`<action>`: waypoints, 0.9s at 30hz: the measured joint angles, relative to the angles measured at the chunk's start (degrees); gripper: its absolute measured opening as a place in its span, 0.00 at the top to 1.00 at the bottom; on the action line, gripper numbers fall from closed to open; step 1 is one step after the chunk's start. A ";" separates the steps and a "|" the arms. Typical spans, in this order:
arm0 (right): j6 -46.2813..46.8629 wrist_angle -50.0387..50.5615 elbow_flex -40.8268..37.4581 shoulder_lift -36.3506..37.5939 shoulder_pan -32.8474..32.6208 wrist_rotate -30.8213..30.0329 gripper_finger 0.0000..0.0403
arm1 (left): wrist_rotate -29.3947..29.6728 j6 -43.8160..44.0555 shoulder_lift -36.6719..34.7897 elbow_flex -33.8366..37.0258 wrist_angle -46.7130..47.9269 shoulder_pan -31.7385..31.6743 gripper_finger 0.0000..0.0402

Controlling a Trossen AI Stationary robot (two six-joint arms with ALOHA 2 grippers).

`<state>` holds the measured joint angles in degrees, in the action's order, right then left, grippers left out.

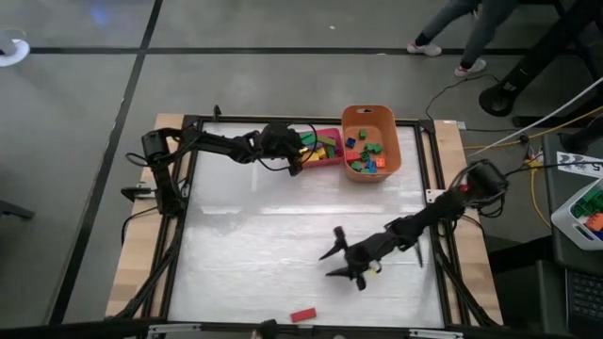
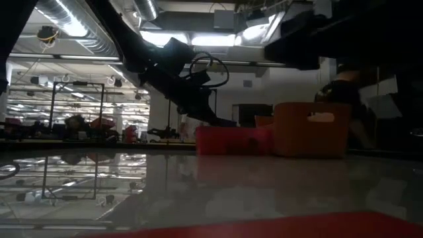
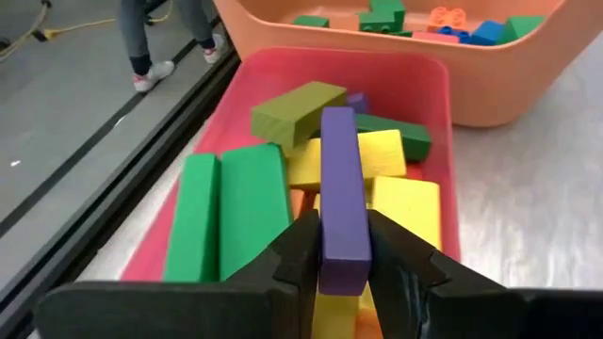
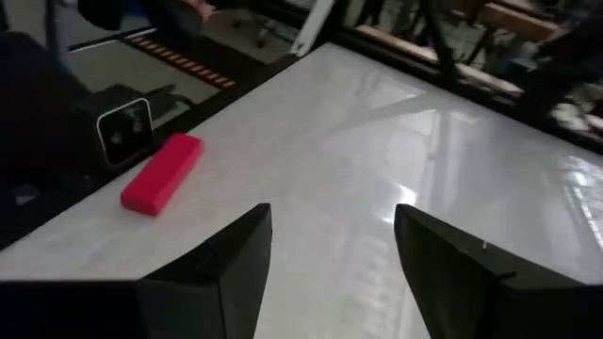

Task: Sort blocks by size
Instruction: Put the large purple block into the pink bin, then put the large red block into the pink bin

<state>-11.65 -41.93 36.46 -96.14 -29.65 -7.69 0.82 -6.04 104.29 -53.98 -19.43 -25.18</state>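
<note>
My left gripper (image 3: 344, 235) is shut on a purple bar (image 3: 339, 179) over the pink tray (image 1: 325, 162) at the table's far side. The tray holds green (image 3: 226, 212), yellow (image 3: 400, 155) and olive (image 3: 297, 108) bars. Next to it on the right stands the orange tub (image 1: 396, 141), with small blocks (image 1: 366, 155) in it. My right gripper (image 1: 328, 265) hangs open over the table's near middle, with nothing between its fingers. A red bar (image 1: 303, 314) lies flat near the front edge, ahead of that gripper (image 4: 330, 226) and off to one side. My left gripper pinches the purple bar's two long sides (image 3: 343, 254) between its two fingers (image 3: 300, 247), at the bar's near end. The fingers slant down from the table's left and lie along the bar. The bar sticks out ahead of them over the tray's yellow bars; whether it touches them I cannot tell.
A small camera box (image 4: 122, 132) stands at the front edge close to the red bar (image 4: 162, 173). A black frame (image 1: 188, 188) runs round the white table top. A person's legs (image 3: 151, 38) show beyond the far edge. The table's middle (image 1: 273, 226) is bare.
</note>
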 joint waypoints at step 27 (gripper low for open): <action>11.64 3.99 13.39 -16.08 -12.68 -14.74 0.44 | 2.88 0.40 0.07 0.00 -1.18 0.36 0.82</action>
<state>-0.01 -37.93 49.85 -112.21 -42.33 -22.44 3.70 -5.65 104.36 -53.98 -20.60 -24.82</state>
